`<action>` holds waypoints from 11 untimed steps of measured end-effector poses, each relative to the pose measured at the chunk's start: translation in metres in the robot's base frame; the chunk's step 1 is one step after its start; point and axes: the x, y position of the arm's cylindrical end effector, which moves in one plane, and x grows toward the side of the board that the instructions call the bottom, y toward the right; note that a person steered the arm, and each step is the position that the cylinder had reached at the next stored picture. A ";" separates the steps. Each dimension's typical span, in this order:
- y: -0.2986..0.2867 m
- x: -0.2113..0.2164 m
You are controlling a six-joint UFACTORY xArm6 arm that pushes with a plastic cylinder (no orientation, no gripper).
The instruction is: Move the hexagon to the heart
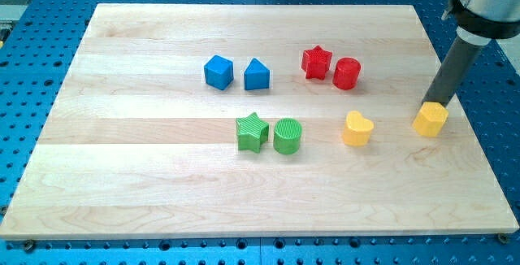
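Note:
A yellow hexagon block (430,120) sits at the view's right side of the wooden board. A yellow heart block (357,128) lies to its left, a clear gap apart. My tip (432,102) stands just behind the hexagon's top edge, touching or nearly touching it. The dark rod rises from there toward the view's top right corner.
A red star (316,62) and red cylinder (347,73) sit above the heart. A green star (252,132) and green cylinder (288,136) are at centre. A blue cube-like block (218,71) and blue triangle block (257,75) lie upper left. The board's right edge (471,135) is near the hexagon.

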 end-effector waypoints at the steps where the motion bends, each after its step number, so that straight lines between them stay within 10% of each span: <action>1: 0.026 0.000; 11: -0.084 0.050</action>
